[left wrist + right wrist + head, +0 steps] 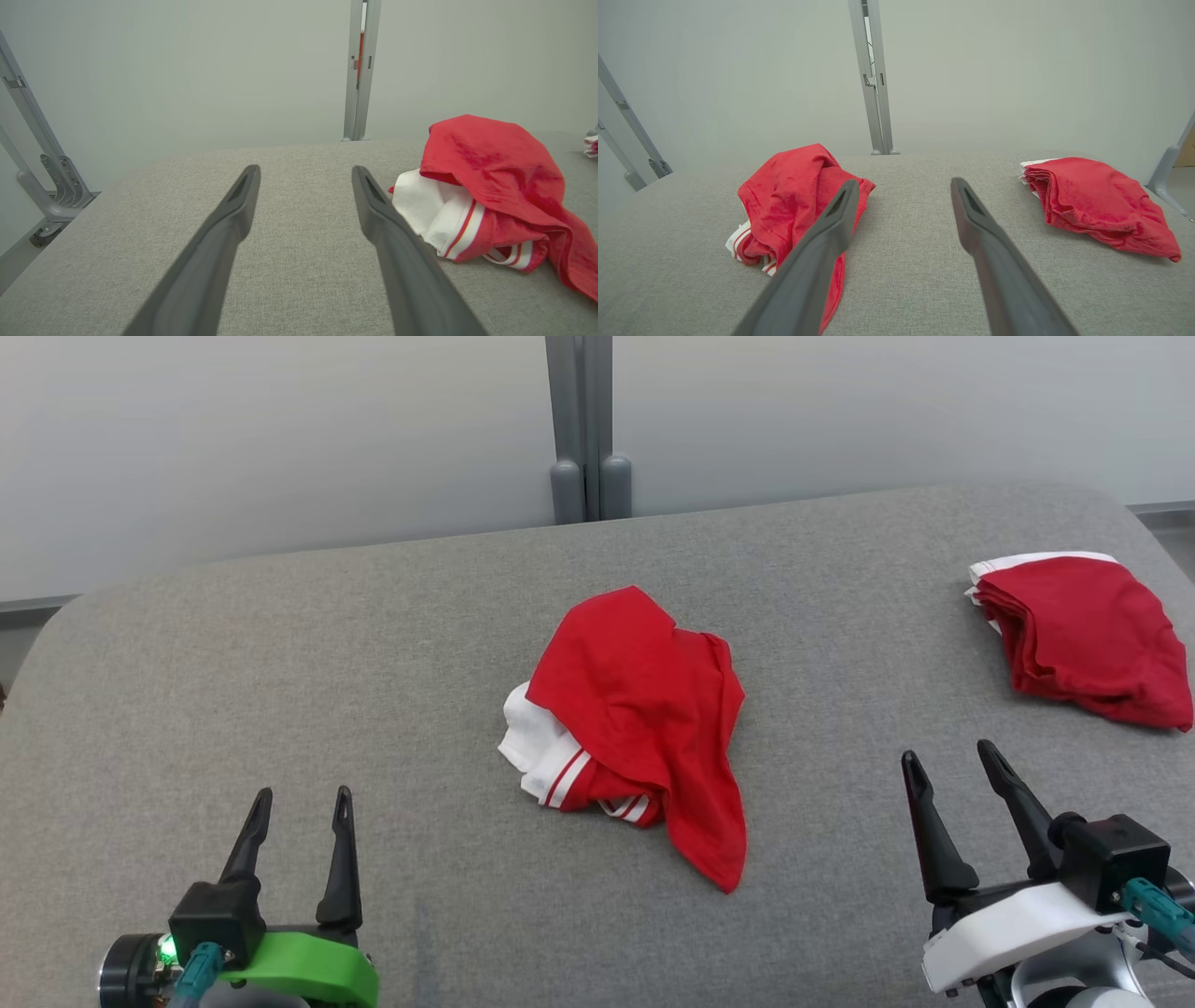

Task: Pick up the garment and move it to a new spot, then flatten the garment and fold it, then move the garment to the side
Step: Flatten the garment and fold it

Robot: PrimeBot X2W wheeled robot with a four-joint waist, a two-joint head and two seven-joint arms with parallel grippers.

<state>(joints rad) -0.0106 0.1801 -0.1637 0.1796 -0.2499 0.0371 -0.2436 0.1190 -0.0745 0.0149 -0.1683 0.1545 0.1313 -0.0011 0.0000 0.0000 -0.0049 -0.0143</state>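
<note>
In the head view, the crumpled red garment (644,709) lies in a heap at the middle of the grey fabric tabletop (280,644), its white, red-striped trim showing at the lower left of the heap and a red point of cloth trailing toward the bottom of the frame. A folded red garment (1088,635) with a white edge rests at the right edge of the frame, well apart from the heap. The left pincer (303,793) sits at the lower left and the right pincer (948,753) at the lower right. Both have their dark fingers spread and hold nothing, and neither touches any cloth. A grey post (583,429) rises against the pale wall at the top centre.

In the left wrist view, the left pincer (306,169) is released, with bare tabletop (299,261) between its fingers. The crumpled red garment (490,172) lies to the right of the frame, just beyond the right-hand finger. A grey metal bracket (51,186) stands at the left edge.

In the right wrist view, the right pincer (905,182) is likewise released and empty over the tabletop (915,261). The crumpled red garment (794,196) sits at the left of the frame, partly behind the left-hand finger, and the folded red garment (1097,200) lies at the right.
</note>
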